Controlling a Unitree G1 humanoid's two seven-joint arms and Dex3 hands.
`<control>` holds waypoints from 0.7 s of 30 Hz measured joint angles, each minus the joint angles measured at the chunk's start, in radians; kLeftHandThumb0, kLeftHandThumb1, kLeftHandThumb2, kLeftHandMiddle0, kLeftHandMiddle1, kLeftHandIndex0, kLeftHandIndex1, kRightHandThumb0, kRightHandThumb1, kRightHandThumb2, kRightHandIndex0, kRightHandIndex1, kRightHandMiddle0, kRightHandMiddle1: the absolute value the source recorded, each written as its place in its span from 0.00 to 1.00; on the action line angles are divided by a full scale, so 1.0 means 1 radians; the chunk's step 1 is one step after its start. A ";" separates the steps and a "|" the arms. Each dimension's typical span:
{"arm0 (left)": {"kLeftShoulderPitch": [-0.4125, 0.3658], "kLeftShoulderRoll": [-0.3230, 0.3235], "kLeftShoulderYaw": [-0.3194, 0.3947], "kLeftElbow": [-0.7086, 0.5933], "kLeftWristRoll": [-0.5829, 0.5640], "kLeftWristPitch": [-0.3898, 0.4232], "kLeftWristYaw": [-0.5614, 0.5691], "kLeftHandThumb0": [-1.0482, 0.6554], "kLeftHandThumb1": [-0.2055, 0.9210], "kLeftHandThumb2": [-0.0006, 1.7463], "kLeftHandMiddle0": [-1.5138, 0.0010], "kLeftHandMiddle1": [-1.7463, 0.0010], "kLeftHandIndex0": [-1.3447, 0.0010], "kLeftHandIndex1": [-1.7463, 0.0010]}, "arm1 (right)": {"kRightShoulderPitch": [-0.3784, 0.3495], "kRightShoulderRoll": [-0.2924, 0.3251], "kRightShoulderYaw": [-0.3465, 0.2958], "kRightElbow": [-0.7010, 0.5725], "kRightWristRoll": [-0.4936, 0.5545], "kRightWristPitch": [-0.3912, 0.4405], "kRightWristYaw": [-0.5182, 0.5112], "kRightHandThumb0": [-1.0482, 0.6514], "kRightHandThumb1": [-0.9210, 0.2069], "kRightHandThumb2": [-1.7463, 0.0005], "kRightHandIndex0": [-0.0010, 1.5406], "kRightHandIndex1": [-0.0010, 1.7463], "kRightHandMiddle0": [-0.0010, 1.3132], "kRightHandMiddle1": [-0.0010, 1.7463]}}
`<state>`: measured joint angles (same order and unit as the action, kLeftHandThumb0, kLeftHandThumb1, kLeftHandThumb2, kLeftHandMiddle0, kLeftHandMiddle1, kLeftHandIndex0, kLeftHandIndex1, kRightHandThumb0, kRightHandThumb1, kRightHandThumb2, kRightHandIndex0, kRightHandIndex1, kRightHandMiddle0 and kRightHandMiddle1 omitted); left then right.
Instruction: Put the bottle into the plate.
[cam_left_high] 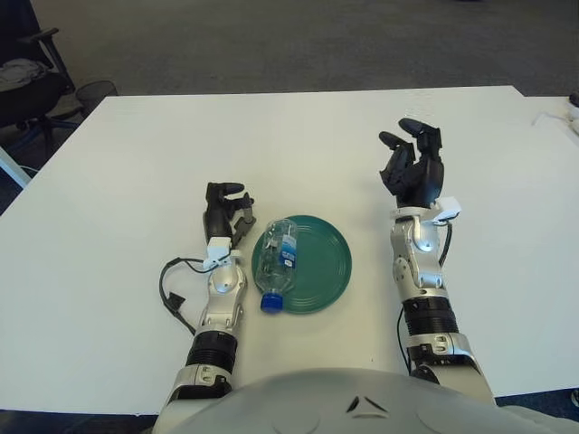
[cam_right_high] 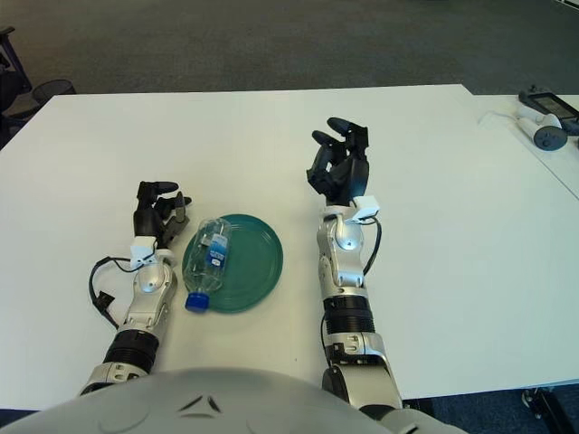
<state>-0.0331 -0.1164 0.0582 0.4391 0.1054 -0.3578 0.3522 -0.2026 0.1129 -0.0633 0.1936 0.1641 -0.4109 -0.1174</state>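
The setting looks like an office or a robotics lab room. A broad, plain white rectangular table [cam_left_high: 136, 163] fills most of the view, and beyond its far edge runs grey short-pile carpet flooring [cam_left_high: 271, 45] of the kind laid in workplaces. At the far left stands a black office chair with an armrest [cam_left_high: 27, 81], and just beside it a dark mesh wastebasket [cam_left_high: 95, 92] sits on the carpet. On a second white tabletop at the far right lies a small grey-and-white device with a white cable [cam_right_high: 543, 122]; what it is cannot be told.
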 measured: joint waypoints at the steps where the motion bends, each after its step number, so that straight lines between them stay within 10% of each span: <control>1: 0.001 0.000 0.000 -0.001 0.000 0.001 0.000 0.40 0.89 0.40 0.60 0.31 0.80 0.00 | 0.008 0.001 0.001 0.000 -0.003 0.002 0.000 0.36 0.26 0.41 0.18 0.63 0.12 0.82; 21: 0.011 0.000 -0.002 -0.010 -0.001 0.006 -0.002 0.40 0.88 0.41 0.59 0.32 0.79 0.00 | 0.129 -0.012 0.038 0.104 -0.161 0.065 -0.012 0.37 0.30 0.39 0.14 0.69 0.05 0.87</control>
<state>-0.0219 -0.1164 0.0558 0.4289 0.1048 -0.3517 0.3498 -0.0736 0.1012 -0.0253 0.2980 0.0030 -0.3464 -0.1291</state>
